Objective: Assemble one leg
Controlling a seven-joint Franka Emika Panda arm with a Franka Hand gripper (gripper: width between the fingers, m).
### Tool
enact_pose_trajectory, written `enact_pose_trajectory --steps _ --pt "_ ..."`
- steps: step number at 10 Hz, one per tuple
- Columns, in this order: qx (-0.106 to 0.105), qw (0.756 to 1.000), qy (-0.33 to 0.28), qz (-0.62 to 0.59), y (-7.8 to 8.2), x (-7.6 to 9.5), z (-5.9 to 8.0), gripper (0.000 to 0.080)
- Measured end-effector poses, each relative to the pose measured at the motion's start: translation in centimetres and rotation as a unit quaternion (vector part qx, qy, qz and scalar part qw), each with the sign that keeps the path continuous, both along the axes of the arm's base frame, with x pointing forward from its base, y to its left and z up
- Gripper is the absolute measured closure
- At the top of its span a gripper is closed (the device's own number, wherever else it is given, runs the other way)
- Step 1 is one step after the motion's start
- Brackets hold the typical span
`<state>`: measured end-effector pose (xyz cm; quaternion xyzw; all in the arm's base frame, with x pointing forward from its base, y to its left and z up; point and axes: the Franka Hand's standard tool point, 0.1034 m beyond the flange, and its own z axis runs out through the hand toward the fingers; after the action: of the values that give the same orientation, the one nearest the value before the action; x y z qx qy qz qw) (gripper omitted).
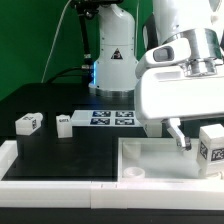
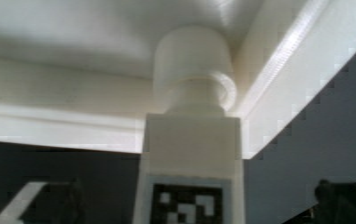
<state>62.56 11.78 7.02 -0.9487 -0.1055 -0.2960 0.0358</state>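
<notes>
**Pincer open, leg free between the fingers**

Wrist view: you have the leg [image 2: 193,130] dead centre, with its tag face toward the camera and its round end up against the white tray [image 2: 86,75], close to a raised tray wall. You cannot tell whether that round end sits in a socket or only touches the tray. The pincer [image 2: 189,200] is spread wide. Its 2 dark fingertips [image 2: 29,203] show at either side of the leg, each with a clear gap, so nothing is gripped.

Exterior view: your pincer [image 1: 184,136] hangs low over the tray [image 1: 150,160] toward the exterior view's right, with 1 dark finger visible under the big white arm housing. A tagged white block [image 1: 212,146] stands just beside that finger at the tray's right end; you cannot tell if it is the same leg as in the wrist view. A round corner socket [image 1: 133,173] shows at the tray's front edge.

2 spare legs [image 1: 27,122] lie on the black worktop [image 1: 45,100] at the exterior view's left, near each other and well apart from the pincer. The marker board [image 1: 112,118] lies between them and the arm.
</notes>
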Motion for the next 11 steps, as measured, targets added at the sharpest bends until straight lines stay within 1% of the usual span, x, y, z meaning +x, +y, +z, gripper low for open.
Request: enact_pose_trajectory --steps 1,3,4,6,7,8,9,10,11 --pt "0.0 1.0 0.01 0.002 0.0 0.2 0.9 0.0151" --pt "-0.001 1.0 0.028 0.005 -0.1 1.1 3.5 0.0151" --pt "-0.002 0.999 0.031 0.006 -0.3 1.6 4.0 0.0151" --pt "-0.001 0.999 0.037 0.007 -0.2 1.5 3.9 0.0151" --pt "-0.001 0.999 0.05 0.007 0.0 1.3 3.7 0.0151" --pt "0.001 0.992 0.123 0.012 0.7 0.6 3.3 0.0151" --pt "0.0 0.985 0.172 0.017 0.9 0.6 3.6 0.0151" --pt "-0.002 0.981 0.192 0.015 0.2 1.3 3.2 0.0151" --pt "-0.007 0.967 0.255 0.019 -0.2 0.5 2.5 0.0151"
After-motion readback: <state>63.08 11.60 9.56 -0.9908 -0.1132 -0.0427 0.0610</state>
